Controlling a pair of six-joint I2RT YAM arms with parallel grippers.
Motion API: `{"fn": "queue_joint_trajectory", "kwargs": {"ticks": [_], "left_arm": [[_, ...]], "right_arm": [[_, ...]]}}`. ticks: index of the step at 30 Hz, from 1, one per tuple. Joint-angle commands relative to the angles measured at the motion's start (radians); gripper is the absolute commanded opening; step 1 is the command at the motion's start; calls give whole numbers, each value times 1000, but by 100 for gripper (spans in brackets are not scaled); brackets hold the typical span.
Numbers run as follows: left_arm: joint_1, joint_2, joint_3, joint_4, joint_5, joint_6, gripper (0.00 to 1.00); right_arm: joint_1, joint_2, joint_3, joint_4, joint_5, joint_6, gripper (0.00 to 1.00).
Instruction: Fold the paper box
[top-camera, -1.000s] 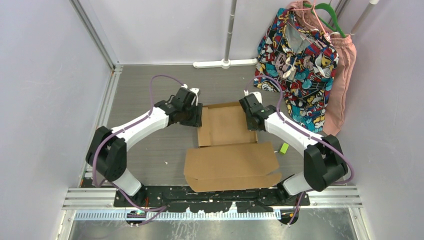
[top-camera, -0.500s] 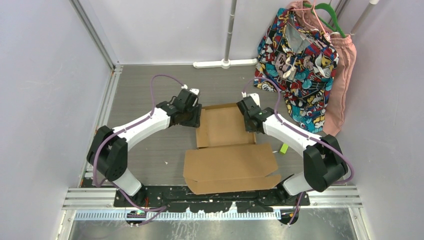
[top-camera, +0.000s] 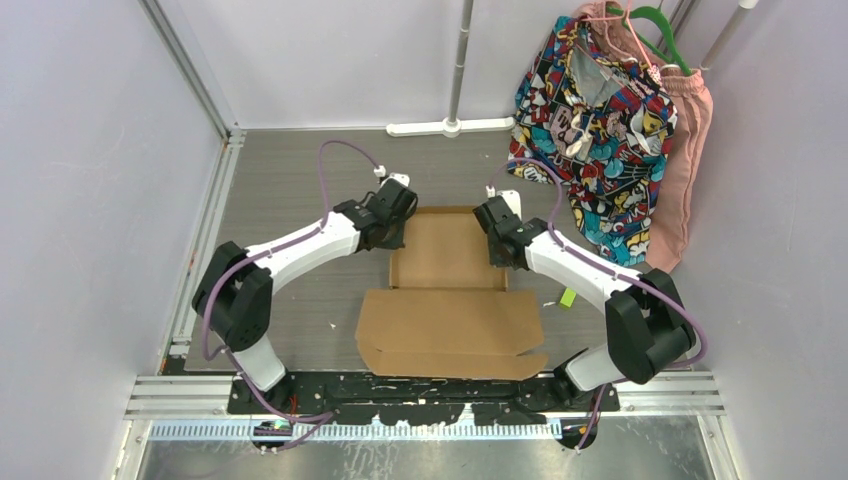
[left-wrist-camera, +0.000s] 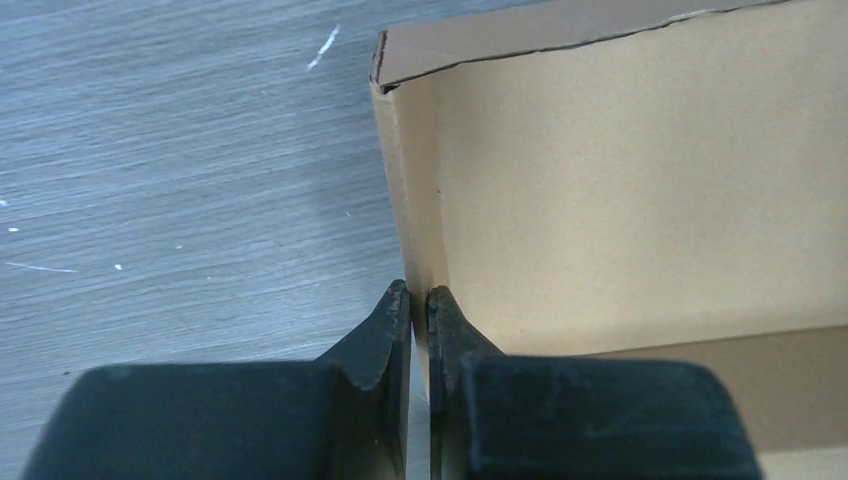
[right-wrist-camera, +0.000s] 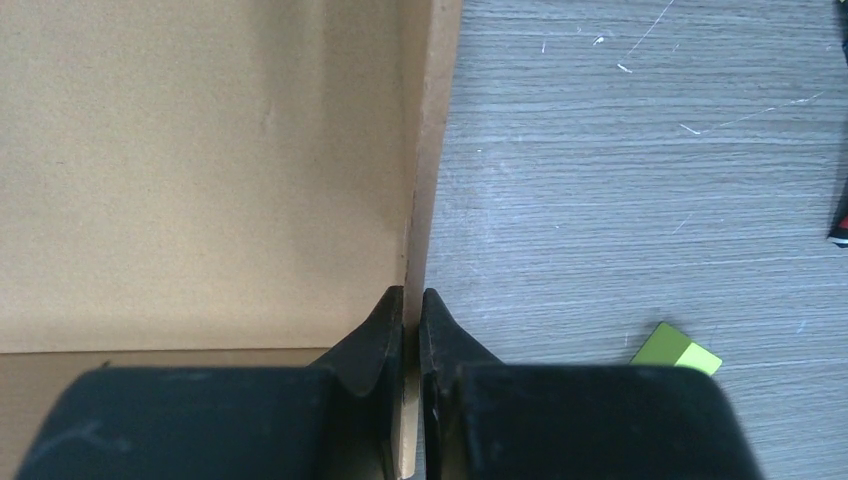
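The paper box (top-camera: 447, 255) is plain brown cardboard in the middle of the table, its tray part with raised side walls at the back and its wide lid panel (top-camera: 450, 325) lying flat toward the arms. My left gripper (top-camera: 396, 228) is shut on the box's left side wall (left-wrist-camera: 405, 200), one finger inside and one outside. My right gripper (top-camera: 499, 243) is shut on the right side wall (right-wrist-camera: 428, 150) in the same way. The tray floor shows in both wrist views.
A small green block (top-camera: 567, 297) lies on the grey table right of the box, also in the right wrist view (right-wrist-camera: 677, 352). Patterned and pink clothes (top-camera: 600, 110) hang at the back right. A white pole base (top-camera: 450, 127) stands at the back wall.
Both grippers have stayed almost in place, and the left one has now closed on its box wall. The whole box has shifted left, and the lid panel has moved with it.
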Motion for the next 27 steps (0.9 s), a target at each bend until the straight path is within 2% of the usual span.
{"fn": "queue_joint_trajectory", "kwargs": {"ticks": [1,9,20,25,27], "left_arm": [[-35,50,67,-81,-230,25,0],[-89,64,48,-80,-475,41,0],[-91,87,60,-114,-651,52,0],[-89,76,41,-89,-630,54,0],[-84,59,32,-66,-577,64,0]], "right_arm": [[7,-9,-14,42,21,17,1],[7,-12,-31,57,27,19,2],[7,8,-21,47,12,26,2],[7,13,-18,51,-6,26,2],[6,22,-8,46,-17,23,8]]}}
